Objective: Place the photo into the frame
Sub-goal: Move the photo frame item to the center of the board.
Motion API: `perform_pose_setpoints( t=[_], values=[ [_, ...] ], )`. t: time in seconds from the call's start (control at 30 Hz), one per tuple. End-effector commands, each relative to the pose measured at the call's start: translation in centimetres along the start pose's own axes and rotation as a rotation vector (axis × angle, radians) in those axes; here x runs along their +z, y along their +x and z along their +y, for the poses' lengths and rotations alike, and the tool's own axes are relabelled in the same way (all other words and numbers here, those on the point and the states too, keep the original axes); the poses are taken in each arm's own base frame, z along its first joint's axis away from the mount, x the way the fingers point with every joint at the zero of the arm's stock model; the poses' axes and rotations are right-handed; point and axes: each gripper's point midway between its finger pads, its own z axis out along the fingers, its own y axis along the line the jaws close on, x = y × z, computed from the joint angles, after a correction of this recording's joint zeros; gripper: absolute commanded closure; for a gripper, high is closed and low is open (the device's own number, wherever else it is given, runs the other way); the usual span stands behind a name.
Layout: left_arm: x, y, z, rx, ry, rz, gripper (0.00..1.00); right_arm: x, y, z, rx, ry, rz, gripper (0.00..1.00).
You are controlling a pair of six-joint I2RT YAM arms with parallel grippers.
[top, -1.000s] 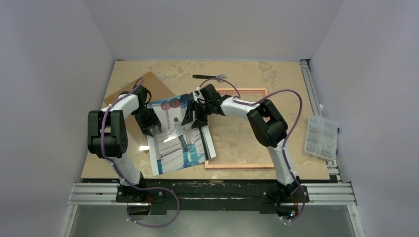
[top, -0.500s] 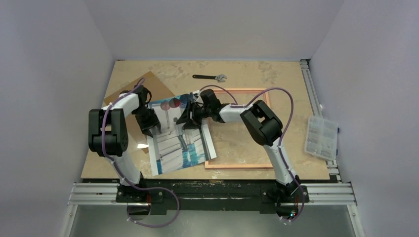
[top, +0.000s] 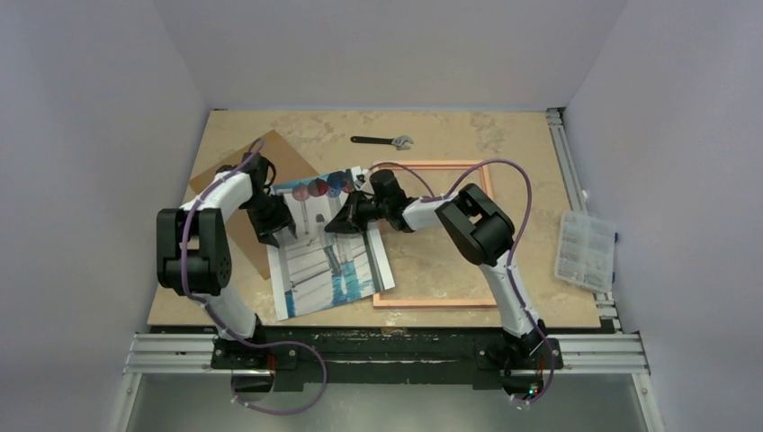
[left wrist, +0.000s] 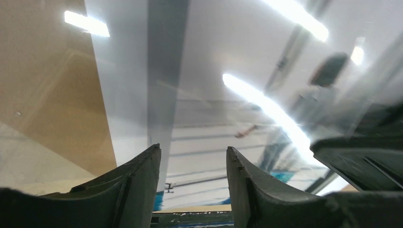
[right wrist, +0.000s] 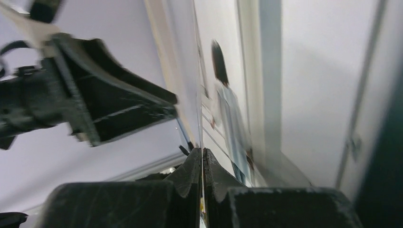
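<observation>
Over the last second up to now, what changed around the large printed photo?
The right gripper rolled onto its side, slid slightly left, and closed over the middle of the large printed photo; the photo's far end shifted slightly. The left gripper remains open by the photo's left edge. The pink rectangular frame and black wrench stayed put.

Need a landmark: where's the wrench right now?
Top view: the wrench lies far-centre on the table, just beyond the frame's far edge.
</observation>
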Motion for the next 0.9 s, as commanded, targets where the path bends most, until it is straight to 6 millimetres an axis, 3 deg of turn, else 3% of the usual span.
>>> perform_pose_setpoints(
  t=[0.0,0.1,0.23,0.37,0.53,0.57,0.6,0.63,0.7,0.77,0.87],
  values=[
    [-5.0,0.5,-3.1,0.095,0.144,-0.154,0.46,-3.3,0.8,3.9,-0.108,-0.045,-0.031,1.00],
    [-8.0,1.5,-4.6,0.107,0.247,-0.235,0.41,-7.1,1.2,3.0,-0.126,-0.001,-0.078,1.00],
    [-10.5,3.2,-5.8,0.101,0.353,-0.295,0.38,-13.5,2.5,0.9,-0.139,0.104,-0.148,1.00],
    [-11.4,4.5,-6.3,0.092,0.403,-0.313,0.38,-20.0,5.9,-1.4,-0.177,0.228,-0.216,1.00],
    [-11.2,5.8,-6.2,0.104,0.396,-0.306,0.38,-25.6,12.2,-5.7,-0.165,0.378,-0.255,1.00],
    [-11.1,6.0,-6.2,0.105,0.390,-0.303,0.38,-26.5,13.1,-6.1,-0.171,0.395,-0.271,0.90],
    [-10.8,6.2,-6.0,0.106,0.378,-0.300,0.38,-27.3,13.8,-6.8,-0.171,0.419,-0.290,0.67],
    [-10.6,6.4,-5.9,0.109,0.371,-0.296,0.38,-28.3,14.1,-7.1,-0.188,0.452,-0.319,0.52],
    [-10.0,6.6,-5.4,0.108,0.344,-0.293,0.38,-30.0,13.9,-7.2,-0.233,0.515,-0.374,0.32],
    [-9.3,6.8,-5.0,0.106,0.325,-0.286,0.38,-30.9,13.1,-6.9,-0.271,0.560,-0.411,0.23],
    [-8.3,7.0,-4.4,0.099,0.300,-0.271,0.38,-30.4,11.1,-6.3,-0.310,0.593,-0.403,0.21]
  ],
)
